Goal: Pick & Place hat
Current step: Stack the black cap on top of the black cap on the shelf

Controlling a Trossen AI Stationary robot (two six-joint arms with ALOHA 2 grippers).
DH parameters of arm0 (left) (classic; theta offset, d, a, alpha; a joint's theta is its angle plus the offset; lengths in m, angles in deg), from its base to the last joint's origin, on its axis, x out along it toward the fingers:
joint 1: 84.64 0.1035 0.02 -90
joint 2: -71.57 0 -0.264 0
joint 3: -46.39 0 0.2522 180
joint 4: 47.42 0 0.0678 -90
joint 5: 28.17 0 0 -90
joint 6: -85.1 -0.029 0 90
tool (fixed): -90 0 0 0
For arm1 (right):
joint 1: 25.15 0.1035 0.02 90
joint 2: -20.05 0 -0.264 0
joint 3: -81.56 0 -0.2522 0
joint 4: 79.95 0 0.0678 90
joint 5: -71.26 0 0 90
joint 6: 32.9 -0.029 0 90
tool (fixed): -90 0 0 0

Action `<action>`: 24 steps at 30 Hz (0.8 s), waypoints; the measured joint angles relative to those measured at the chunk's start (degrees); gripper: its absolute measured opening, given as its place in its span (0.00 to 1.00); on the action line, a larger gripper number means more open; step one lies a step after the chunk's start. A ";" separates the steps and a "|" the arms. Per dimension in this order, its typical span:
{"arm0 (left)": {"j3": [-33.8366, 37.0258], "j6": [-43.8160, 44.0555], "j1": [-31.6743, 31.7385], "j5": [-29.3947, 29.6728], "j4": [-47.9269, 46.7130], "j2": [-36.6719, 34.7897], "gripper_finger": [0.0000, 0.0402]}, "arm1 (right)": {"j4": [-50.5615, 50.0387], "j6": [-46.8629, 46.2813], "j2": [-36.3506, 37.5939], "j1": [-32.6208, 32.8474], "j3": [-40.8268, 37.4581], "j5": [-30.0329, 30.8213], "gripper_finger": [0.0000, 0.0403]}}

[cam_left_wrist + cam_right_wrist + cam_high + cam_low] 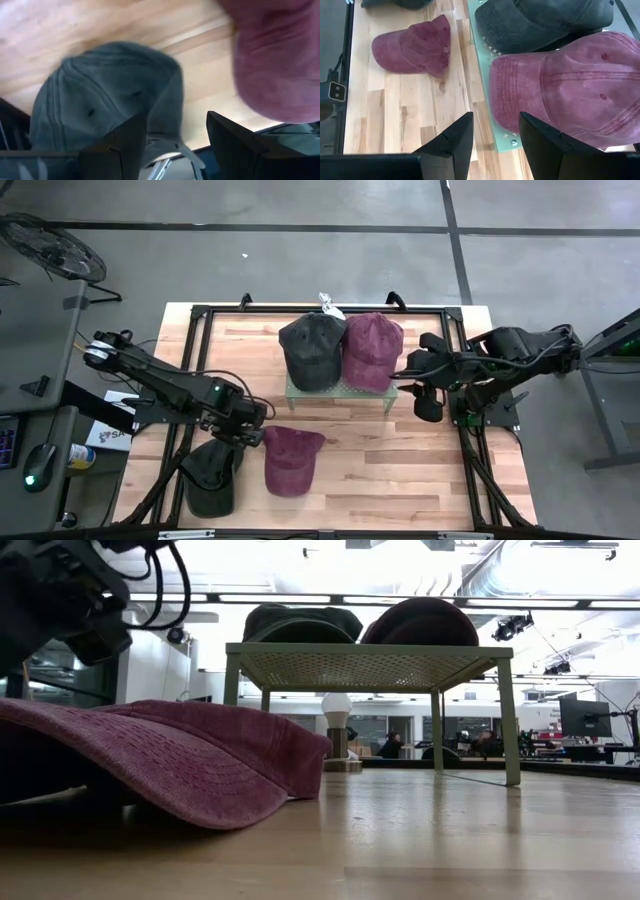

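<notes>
A green perforated rack (335,392) stands at the table's far middle. A dark cap (312,352) and a maroon cap (372,350) lie on top of it. Another maroon cap (290,460) and another dark cap (210,475) rest crown-up on the wood at the near left. My left gripper (245,435) hangs open above the gap between those two, raised off the table (60,600); its wrist view shows the dark cap (105,100) below its fingers (175,145). My right gripper (412,375) is open beside the rack's right end, over the maroon cap's (570,85) edge (495,142).
Black frame rails (200,315) border the table's far, left and right sides. The near right of the wooden top (400,470) is bare. In the low view the near maroon cap (170,755) fills the left foreground, with the rack's legs (505,720) behind it.
</notes>
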State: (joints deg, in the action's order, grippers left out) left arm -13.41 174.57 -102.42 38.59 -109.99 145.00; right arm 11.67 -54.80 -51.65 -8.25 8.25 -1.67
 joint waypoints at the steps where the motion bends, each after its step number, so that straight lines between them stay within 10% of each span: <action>1: 0.00 -0.04 0.00 -0.74 -0.14 0.58 0.50 | -0.06 0.10 0.00 0.00 0.00 -0.22 0.37; 24: 0.00 -0.65 0.00 -5.07 -0.60 2.37 0.22 | -0.17 1.15 0.00 0.00 0.00 -0.97 0.37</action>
State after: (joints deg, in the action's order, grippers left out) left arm -13.41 173.91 -102.42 33.52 -110.59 147.38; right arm 11.50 -53.65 -51.65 -8.25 8.25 -2.64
